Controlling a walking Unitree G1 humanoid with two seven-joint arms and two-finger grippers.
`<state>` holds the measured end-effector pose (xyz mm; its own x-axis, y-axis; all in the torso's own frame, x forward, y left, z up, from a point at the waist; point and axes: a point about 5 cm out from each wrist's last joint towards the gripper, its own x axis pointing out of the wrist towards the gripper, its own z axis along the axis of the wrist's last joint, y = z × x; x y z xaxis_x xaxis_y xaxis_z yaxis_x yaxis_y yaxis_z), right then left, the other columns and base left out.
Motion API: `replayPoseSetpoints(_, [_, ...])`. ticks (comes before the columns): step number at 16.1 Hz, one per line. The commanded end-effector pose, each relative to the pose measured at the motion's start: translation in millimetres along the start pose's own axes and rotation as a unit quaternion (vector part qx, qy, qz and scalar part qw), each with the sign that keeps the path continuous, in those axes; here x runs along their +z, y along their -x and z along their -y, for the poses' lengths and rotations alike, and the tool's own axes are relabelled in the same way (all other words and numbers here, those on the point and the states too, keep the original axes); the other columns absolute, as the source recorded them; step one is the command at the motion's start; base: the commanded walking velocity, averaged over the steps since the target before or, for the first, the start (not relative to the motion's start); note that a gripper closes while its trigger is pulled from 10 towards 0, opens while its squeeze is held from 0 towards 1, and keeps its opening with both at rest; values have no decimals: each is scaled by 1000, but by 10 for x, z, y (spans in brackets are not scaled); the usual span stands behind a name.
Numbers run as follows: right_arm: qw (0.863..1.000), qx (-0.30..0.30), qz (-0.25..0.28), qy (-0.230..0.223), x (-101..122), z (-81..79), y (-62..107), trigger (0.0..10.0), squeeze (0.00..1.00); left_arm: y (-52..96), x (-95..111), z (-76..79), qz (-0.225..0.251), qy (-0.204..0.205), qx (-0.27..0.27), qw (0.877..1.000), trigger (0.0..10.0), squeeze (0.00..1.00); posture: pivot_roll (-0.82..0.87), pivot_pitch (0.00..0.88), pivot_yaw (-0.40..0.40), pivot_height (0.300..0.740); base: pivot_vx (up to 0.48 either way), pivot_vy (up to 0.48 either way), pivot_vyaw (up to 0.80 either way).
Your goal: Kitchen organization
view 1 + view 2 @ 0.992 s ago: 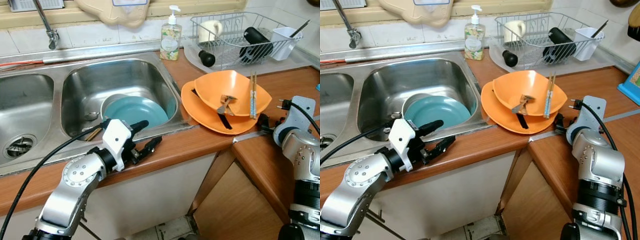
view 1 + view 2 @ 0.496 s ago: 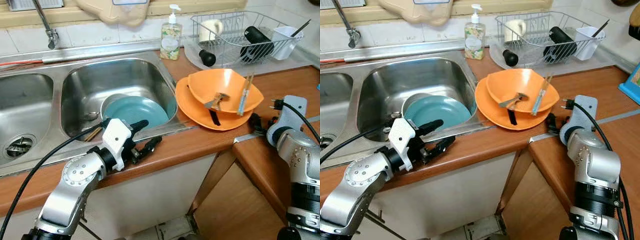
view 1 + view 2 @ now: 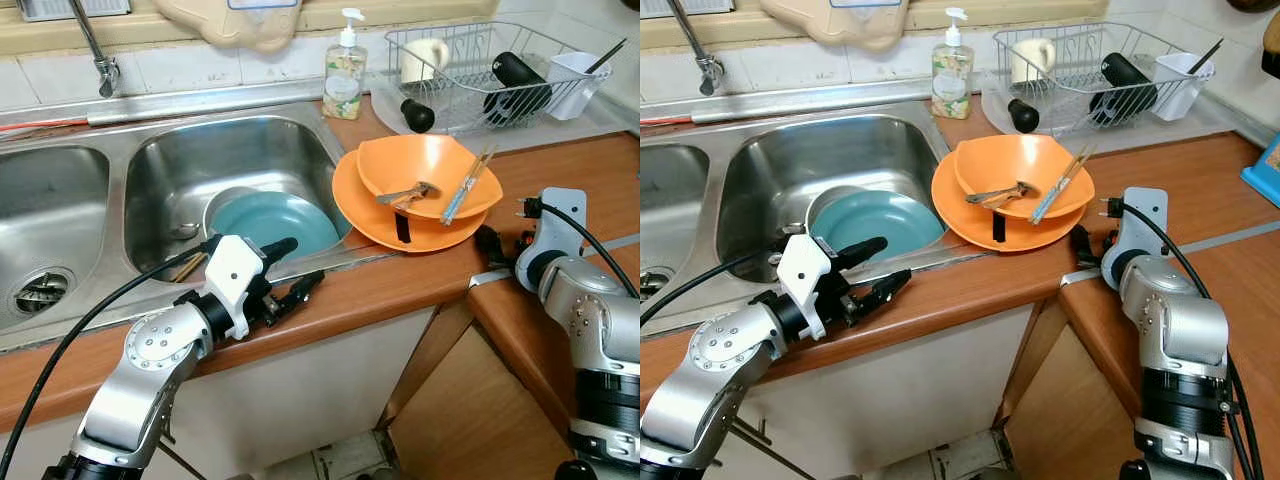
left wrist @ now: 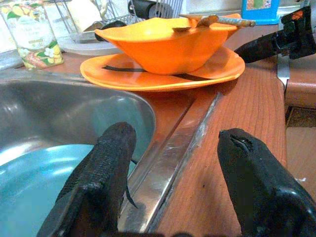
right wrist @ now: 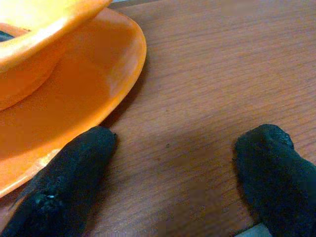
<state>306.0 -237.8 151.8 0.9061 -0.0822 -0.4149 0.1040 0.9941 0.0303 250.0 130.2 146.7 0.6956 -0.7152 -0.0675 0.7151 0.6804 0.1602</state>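
Left eye view: your right gripper (image 3: 487,246) sits low on the wooden counter (image 3: 560,170), fingers spread, one against the rim of the orange plate (image 3: 380,222). My read: it's there to nudge the stack toward the sink, not lift it. One orange bowl (image 3: 428,174) sits on that plate, holding what looks like a metal utensil (image 3: 408,195) and a pair of chopsticks (image 3: 466,185); a dark handle (image 3: 402,227) lies on the plate under the bowl. Plate edge overhangs the right sink basin (image 3: 200,170), where one teal plate (image 3: 270,220) lies. Two basins total. One soap bottle (image 3: 344,70) stands behind; one dish rack (image 3: 480,60) holds a cup, a dark bottle and a white caddy. Right eye view: left gripper (image 3: 878,270) hovers at the counter's front edge just by the basin rim, released, holding nothing — probably staged to receive the stack. Left wrist view: both fingers (image 4: 103,173) wide apart, framing the sink lip, with the plate and bowl dead ahead and well apart from them. Right wrist view: two fingertips (image 5: 74,168) spread on bare wood, one touching the plate's edge, the other clear. Nothing clamped. Watch the loose utensils; they'll likely slide if the bowl tips.
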Motion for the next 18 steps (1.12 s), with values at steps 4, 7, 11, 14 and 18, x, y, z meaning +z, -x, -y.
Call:
replayPoseSetpoints(4, [1000, 10, 8, 7, 26, -17, 77, 10000, 0, -10, 49, -11, 2, -12, -2, 1000, 10000, 0, -25, 0, 12, 740, 0, 0, 0])
replayPoseSetpoints(7, [999, -22, 22, 10, 3, 68, 136, 10000, 0, -23, 27, -11, -3, -5, 9, 1000, 10000, 0, -28, 0, 12, 740, 0, 0, 0])
replayPoseSetpoints(11, [994, -79, 69, -5, 66, 204, 238, 10000, 0, -46, -7, -7, -5, 1, 32, 999, 10000, 0, -35, 0, 16, 740, 0, 0, 0])
replayPoseSetpoints(14, [988, -110, 107, -19, 234, 319, 251, 10000, 0, -72, -1, -2, -5, -2, 38, 999, 10000, 0, -34, 0, 14, 740, 0, 0, 0])
replayPoseSetpoints(18, [988, -56, 145, -20, 528, 232, 255, 10000, 1000, -72, 16, -22, -3, -6, 44, 999, 10000, 0, -35, 0, 8, 740, 0, 0, 0])
